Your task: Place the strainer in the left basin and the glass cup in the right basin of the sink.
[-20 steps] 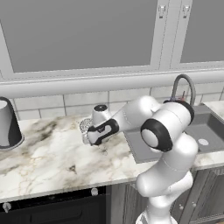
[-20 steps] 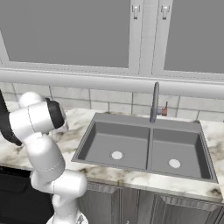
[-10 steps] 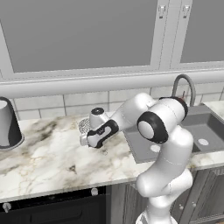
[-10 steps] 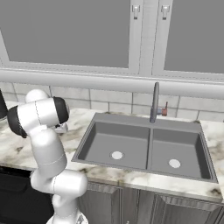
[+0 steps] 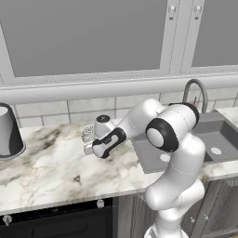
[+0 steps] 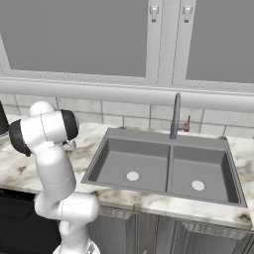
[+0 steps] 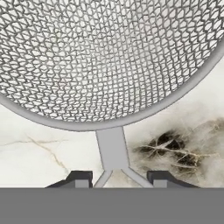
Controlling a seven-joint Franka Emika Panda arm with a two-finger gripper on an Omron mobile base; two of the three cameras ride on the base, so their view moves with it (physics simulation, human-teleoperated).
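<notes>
Since a second ago: my gripper (image 7: 118, 177) narrows, fingers (image 7: 80, 178) flanking strainer (image 7: 109, 61) handle, clamp unconfirmed; left basin (image 6: 131, 166) transfer pending.

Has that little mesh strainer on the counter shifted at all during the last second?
Yes. In the left base view the strainer sits slightly further left on the marble counter, left of the sink, with the hand at its handle.
</notes>
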